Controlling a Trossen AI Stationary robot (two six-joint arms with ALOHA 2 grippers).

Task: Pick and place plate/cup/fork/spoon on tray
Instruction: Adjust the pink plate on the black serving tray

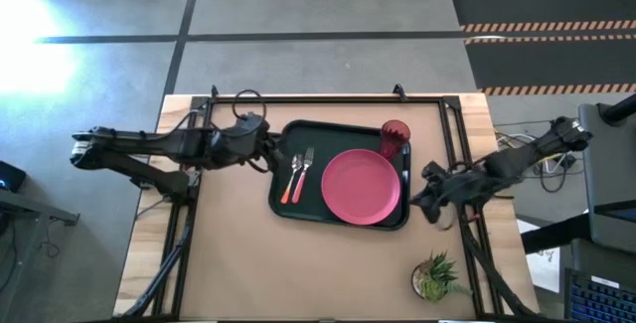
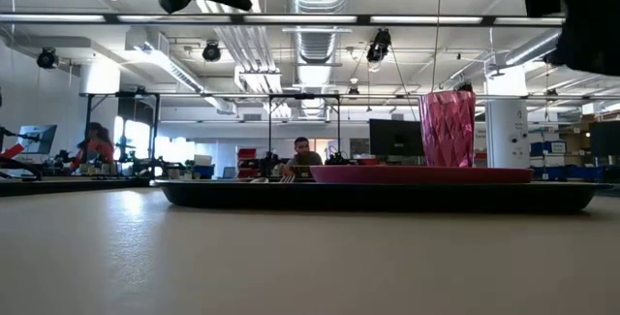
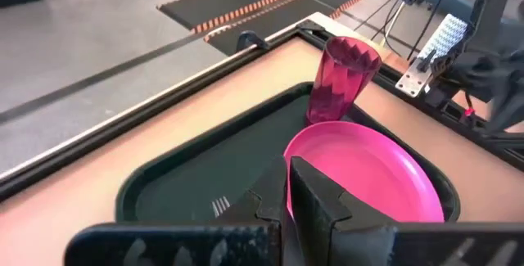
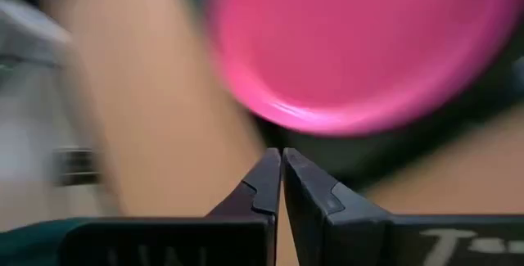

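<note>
fork (image 1: 304, 169) beside spoon (image 1: 292, 177) on tray (image 1: 298, 210), handles toward near edge; both end effectors closed, empty.

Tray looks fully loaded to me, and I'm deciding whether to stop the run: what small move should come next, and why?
Probably just draw both arms back clear. The plate, cup, fork and spoon all lie on the tray, and the left gripper and right gripper are shut, holding nothing.

Pink-red plate (image 1: 361, 186), faceted dark-red cup (image 1: 395, 136), green-black tray (image 1: 294, 132), orange-handled spoon (image 1: 289, 184).
</note>
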